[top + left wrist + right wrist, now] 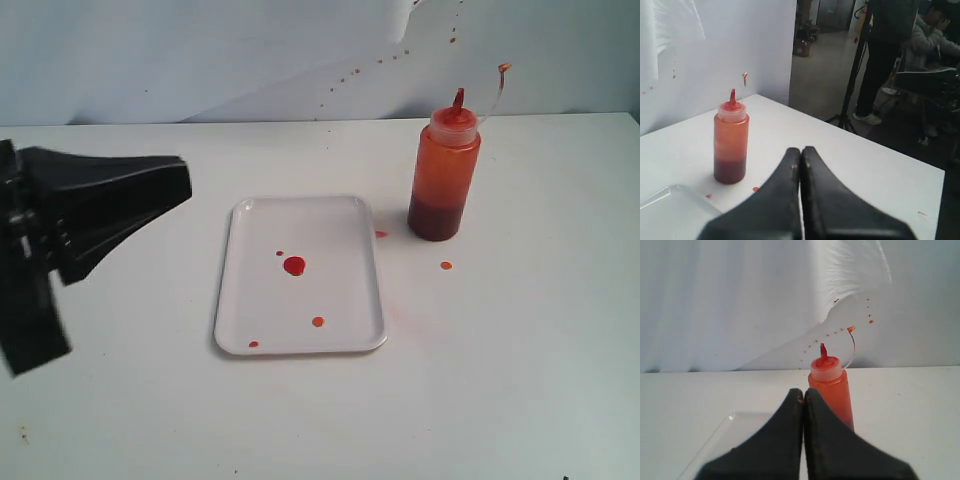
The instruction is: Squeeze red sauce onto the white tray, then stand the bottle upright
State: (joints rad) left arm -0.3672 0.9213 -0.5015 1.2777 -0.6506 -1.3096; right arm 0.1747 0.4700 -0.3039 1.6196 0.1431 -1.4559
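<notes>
The bottle [444, 180] stands upright on the desk [500, 380], just beside the far right corner of the white tray [240, 300]. Drops of red sauce [294, 266] dot the tray. The left gripper [801, 150] and right gripper [803, 391] are both clenched, holding nothing.

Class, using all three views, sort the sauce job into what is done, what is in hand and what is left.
Done: red sauce lies in drops on the white tray, and the bottle stands upright on the table beside it. In hand: nothing; the left gripper and right gripper are both shut, empty and apart from the bottle. Left: apparently nothing, though stray drops sit on the table.
</notes>
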